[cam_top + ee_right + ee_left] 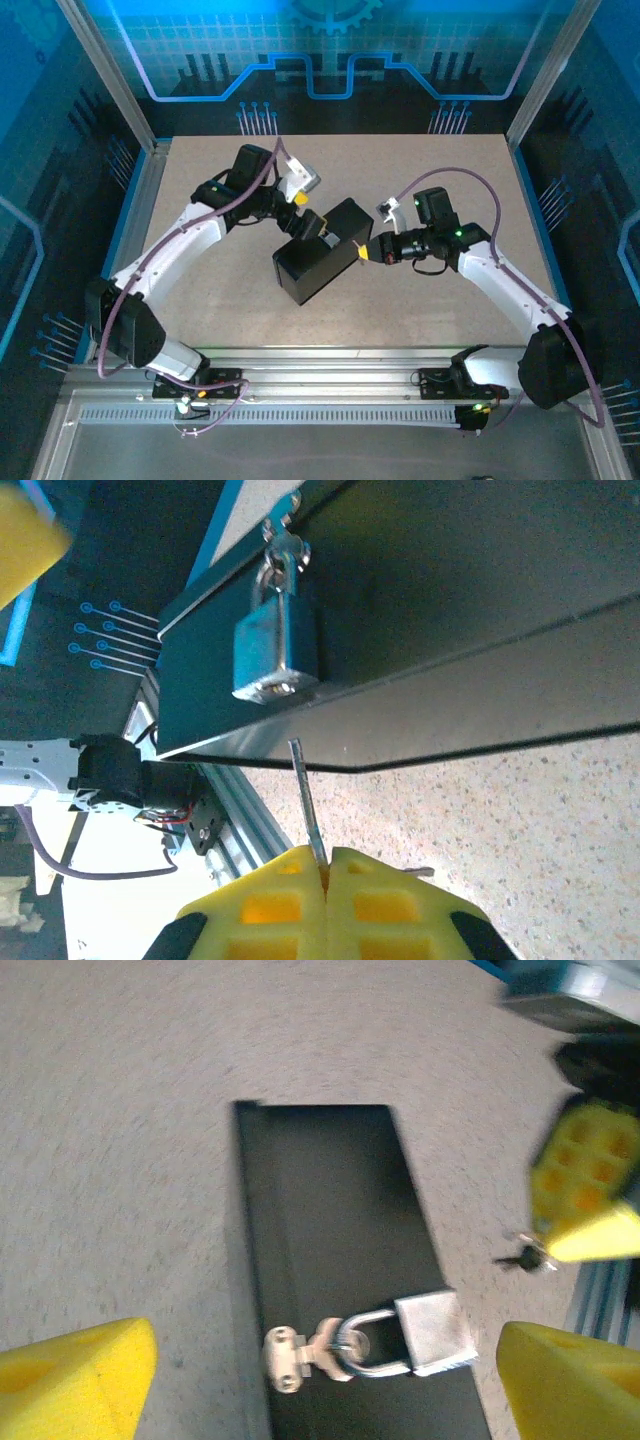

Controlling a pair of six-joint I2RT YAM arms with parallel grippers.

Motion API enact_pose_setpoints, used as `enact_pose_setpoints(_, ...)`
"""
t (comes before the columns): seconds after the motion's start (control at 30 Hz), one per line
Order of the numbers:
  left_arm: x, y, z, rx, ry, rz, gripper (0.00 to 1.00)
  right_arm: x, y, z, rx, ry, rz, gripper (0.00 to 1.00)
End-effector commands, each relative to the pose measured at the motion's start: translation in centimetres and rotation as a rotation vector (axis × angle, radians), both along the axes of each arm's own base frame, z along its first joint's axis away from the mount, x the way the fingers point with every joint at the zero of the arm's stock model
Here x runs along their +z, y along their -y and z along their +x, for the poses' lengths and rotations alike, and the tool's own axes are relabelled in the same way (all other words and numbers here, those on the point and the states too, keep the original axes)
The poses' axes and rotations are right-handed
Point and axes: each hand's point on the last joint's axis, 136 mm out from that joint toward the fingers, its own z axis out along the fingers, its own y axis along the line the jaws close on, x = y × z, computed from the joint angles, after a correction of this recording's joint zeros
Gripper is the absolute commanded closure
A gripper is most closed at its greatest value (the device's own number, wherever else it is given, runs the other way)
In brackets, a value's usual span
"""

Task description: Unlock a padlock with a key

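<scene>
- The padlock (272,650) hangs from the hasp (295,1355) on the box (318,265).
- The key (305,800) points at the padlock's base, near it but apart, pinched in the right claw (325,868) beside the box.
- The left claw (325,1345) is spread wide over the box.

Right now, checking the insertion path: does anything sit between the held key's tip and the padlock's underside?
Nothing visible does. The key, pinched in the right gripper, points at the padlock; only an open gap separates them, with the black box behind.
</scene>
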Motion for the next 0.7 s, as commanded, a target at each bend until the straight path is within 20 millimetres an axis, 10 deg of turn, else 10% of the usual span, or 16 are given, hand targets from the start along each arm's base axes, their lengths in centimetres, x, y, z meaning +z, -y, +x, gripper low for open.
enact_pose_setpoints(0.0, 2.0, 1.5, -3.8, -0.414, 0.347, 0.032, 0.13, 0.0, 0.7, -1.0, 0.002, -0.014, 0.007, 1.0)
enact_pose_setpoints(0.67, -2.6, 3.3, -4.0, -0.82, 0.382, 0.098, 0.26, 0.9, 0.9, -1.3, 0.022, -0.071, 0.051, 1.0)
